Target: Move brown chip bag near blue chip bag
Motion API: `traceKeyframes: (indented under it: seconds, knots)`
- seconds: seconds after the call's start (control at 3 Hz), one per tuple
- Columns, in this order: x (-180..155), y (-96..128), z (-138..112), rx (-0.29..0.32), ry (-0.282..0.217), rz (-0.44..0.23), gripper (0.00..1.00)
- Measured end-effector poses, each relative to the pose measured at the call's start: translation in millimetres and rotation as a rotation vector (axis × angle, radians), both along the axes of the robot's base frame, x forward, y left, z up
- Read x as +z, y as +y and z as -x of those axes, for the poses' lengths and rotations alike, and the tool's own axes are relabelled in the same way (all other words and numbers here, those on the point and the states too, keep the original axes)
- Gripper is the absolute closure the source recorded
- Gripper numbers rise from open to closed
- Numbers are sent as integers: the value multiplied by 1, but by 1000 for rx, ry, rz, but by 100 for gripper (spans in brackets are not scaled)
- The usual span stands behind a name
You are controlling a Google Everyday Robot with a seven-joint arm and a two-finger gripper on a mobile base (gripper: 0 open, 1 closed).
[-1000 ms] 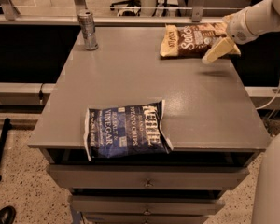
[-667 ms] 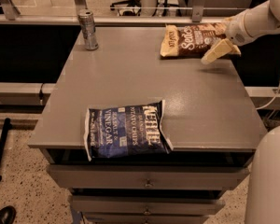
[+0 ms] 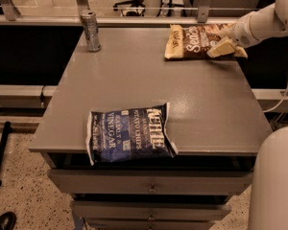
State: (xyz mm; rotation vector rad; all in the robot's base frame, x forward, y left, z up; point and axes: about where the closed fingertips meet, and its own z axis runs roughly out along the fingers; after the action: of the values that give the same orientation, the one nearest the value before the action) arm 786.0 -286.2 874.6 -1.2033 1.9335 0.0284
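**My claw at the brown chip bag, blue chip bag well apart**

I take the blue chip bag (image 3: 129,134) as my landmark. It lies flat on the grey worktop (image 3: 192,95), white lettering up, with its near end overhanging the front edge above the drawers (image 3: 149,187).

The brown chip bag (image 3: 192,40) lies far behind the blue chip bag and off to its right in the camera view, at the back of the worktop. It is flat, with a dark brown middle, white script and tan ends. The two bags are well apart, with bare grey surface between them.

My claw (image 3: 224,47) is farther right of the blue chip bag again, at the end of my white arm (image 3: 264,20), which reaches in from the right side. The claw sits at the brown bag's far-right end and appears to touch it. It is about half open and still closing; I cannot tell whether it is already holding the bag.

A silver can (image 3: 90,30) stands upright far behind the blue chip bag and to its left, away from the likely path.

I judge the step in hand to be the grasp on the brown bag; the carry is not yet done. The next move calls for a firm hold on that crinkly end. After that comes a lift or slide forward and leftward to a spot just beside the blue chip bag. I should avoid nudging the blue chip bag, since its overhang could let it slip off the front edge.
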Motion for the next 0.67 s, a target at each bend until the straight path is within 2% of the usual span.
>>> traceKeyframes:
  seconds: [0.33, 0.67]
  knots:
    - [0, 4, -1, 15, -6, 10, 65]
    - [14, 21, 1, 63, -35, 38, 88]
